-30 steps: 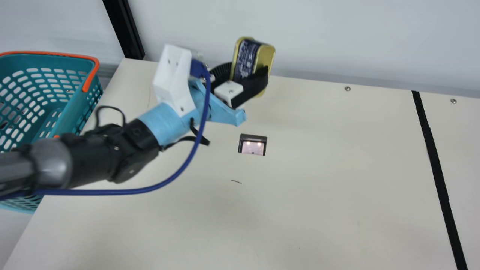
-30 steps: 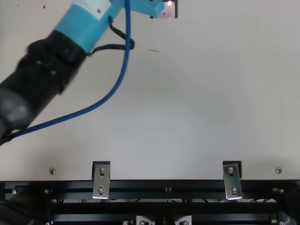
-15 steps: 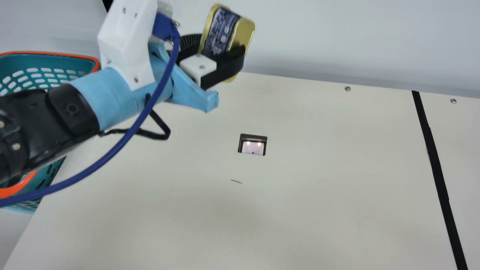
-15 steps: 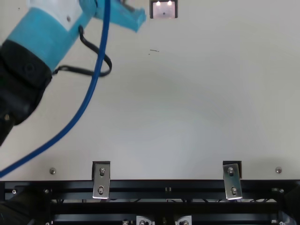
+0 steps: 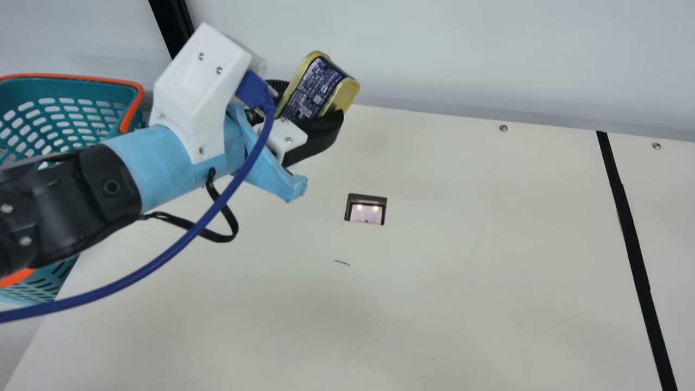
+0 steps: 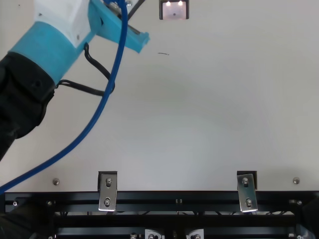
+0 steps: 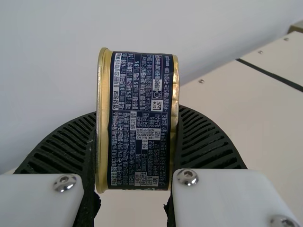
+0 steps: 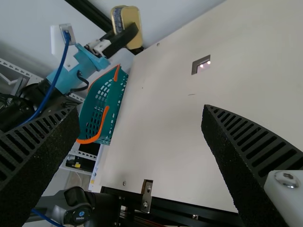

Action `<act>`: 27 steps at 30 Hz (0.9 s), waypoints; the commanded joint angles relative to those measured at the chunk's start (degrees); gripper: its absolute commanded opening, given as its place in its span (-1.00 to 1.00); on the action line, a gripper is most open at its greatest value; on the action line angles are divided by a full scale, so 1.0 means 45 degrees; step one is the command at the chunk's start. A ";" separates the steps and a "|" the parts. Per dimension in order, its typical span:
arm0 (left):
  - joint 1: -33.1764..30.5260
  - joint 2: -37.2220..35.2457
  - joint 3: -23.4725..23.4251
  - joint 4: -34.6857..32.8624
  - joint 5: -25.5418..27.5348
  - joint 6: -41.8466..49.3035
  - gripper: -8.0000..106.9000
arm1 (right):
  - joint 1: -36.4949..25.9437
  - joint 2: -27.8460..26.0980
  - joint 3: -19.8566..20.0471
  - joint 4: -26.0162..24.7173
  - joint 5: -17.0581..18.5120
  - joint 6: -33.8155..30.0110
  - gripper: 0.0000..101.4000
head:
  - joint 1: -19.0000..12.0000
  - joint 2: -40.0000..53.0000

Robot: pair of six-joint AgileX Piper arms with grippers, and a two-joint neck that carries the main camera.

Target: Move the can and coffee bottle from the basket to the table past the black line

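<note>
My left gripper (image 5: 312,111) is shut on a gold-rimmed can with a dark blue label (image 5: 314,89), held tilted above the back left part of the table. In the left wrist view the can (image 7: 139,118) sits between the two ribbed fingers of my left gripper (image 7: 137,146). The teal basket (image 5: 122,122) with orange handles stands at the table's left side, partly behind the left arm; I cannot make out its contents. My right gripper (image 8: 142,137) is open with nothing between its fingers. The black line (image 5: 630,228) runs down the table's right part.
A small recessed socket (image 5: 366,209) is set in the table right of the left gripper. The pale wall (image 5: 461,60) rises behind the table's back edge, with a dark post (image 5: 171,24) at back left. Metal brackets (image 6: 107,191) sit along the front rail.
My left arm has moved left and toward the near side with the can, rising and then lowering a little. The can has tilted further in the main view.
</note>
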 commanded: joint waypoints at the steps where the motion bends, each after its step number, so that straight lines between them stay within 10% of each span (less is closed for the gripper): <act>1: 0.0032 -0.0010 -0.0265 -0.0698 0.0217 0.0198 -0.68 | 0.0000 0.0000 0.0000 0.0000 0.0000 0.0000 1.00 | -0.0028 -0.0067; 13: -0.0795 0.0061 -0.1791 -0.3678 0.3371 0.2092 -0.68 | 0.0000 0.0000 0.0000 0.0000 0.0000 0.0000 1.00 | -0.0028 -0.0067; 27: -0.0269 -0.0742 -0.4116 -1.2652 0.8069 1.2881 -0.68 | 0.0000 0.0000 0.0000 0.0000 0.0000 0.0000 1.00 | -0.0028 -0.0067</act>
